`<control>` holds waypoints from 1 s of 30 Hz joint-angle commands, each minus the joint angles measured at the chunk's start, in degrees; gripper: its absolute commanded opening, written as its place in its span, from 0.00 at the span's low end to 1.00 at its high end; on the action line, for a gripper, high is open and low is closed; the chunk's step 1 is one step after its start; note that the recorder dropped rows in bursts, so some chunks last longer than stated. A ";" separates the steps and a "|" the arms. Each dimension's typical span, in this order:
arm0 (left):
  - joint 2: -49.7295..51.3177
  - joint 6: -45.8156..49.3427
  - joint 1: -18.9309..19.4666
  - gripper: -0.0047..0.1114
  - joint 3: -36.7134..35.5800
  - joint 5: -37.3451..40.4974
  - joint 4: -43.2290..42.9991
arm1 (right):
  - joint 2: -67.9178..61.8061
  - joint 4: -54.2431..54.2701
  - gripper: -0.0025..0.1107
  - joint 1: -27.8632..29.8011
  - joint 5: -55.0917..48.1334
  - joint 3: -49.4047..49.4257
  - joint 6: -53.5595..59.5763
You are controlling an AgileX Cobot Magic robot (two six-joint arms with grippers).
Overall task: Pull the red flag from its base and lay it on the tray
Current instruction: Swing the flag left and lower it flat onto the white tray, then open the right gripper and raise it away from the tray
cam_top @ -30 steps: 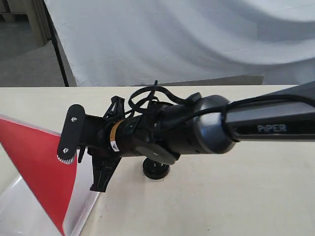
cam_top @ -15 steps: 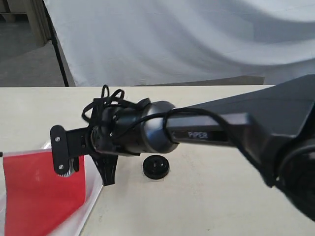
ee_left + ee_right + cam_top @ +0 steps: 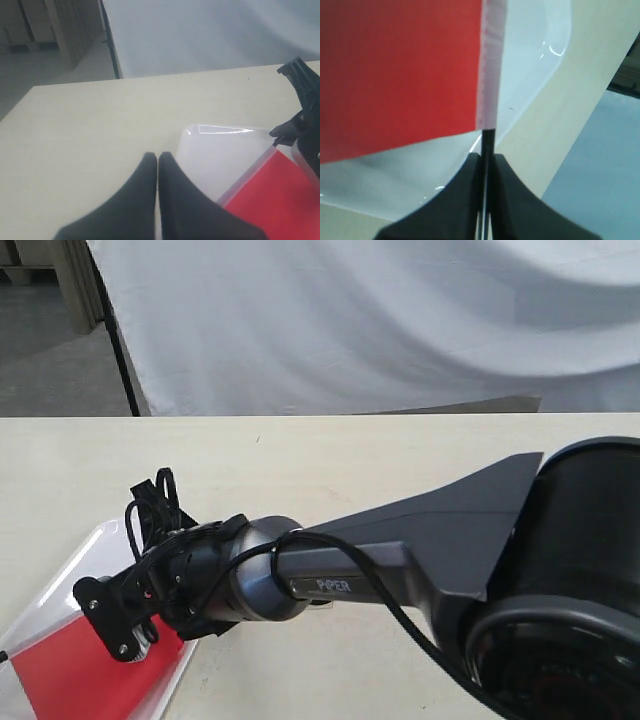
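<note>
One flag [image 3: 400, 70] is all there is to move, and it is off its stand. The right pincer [image 3: 485, 159] is clamped on the thin black stick, with the red cloth spread just ahead of its fingertips. Under cloth and pincer alike lies the white tray [image 3: 535, 60], with its rounded corner just off to one side of the grip. The left pincer [image 3: 157, 159] hangs with its fingers pressed together on nothing. The tray's near corner sits just beyond its tips, and bare counter [image 3: 100, 120] lies to the other side.

I'd say the trouble from here comes at the letting go. The grip looks close to the tray's rim, so the stick end behind the fingers may overhang it. If so, the stick could tip on the rim and slide out onto the counter. I can't tell whether the cloth is touching the tray or hanging above it. A drop from any height could let the cloth drag the stick askew. The fingers could also snag the cloth as they back off.

By my count: one flag, one tray, two pincers. I see no base; the right arm hides much of the counter behind its pincer.
</note>
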State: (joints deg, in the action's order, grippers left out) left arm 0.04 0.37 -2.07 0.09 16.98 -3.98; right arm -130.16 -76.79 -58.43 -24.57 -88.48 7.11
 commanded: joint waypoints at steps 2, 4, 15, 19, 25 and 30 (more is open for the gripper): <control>-0.04 -0.37 0.12 0.05 -0.09 -0.69 -0.28 | -0.69 -5.47 0.02 0.05 0.07 -0.36 -1.70; -0.04 -0.37 0.12 0.05 -0.09 -0.69 -0.28 | -1.08 -5.69 0.02 0.05 0.07 -0.36 -1.71; -0.04 -0.37 0.12 0.05 -0.09 -0.69 -0.28 | -1.50 -5.59 0.58 0.05 -0.13 -0.36 -2.00; -0.04 -0.37 0.12 0.05 -0.09 -0.69 -0.28 | -1.50 -5.72 0.66 -0.58 -3.49 -0.36 -6.33; -0.04 -0.37 0.12 0.05 -0.09 -0.69 -0.28 | -0.34 -5.72 0.55 -1.15 -13.13 -0.36 -11.21; -0.04 -0.37 0.12 0.05 -0.09 -0.69 -0.28 | 1.50 -5.94 0.55 -1.01 -24.24 -0.36 -19.62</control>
State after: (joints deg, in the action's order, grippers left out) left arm 0.04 0.37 -2.07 0.09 16.93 -3.98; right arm -130.34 -82.09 -59.54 -42.43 -88.48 -8.25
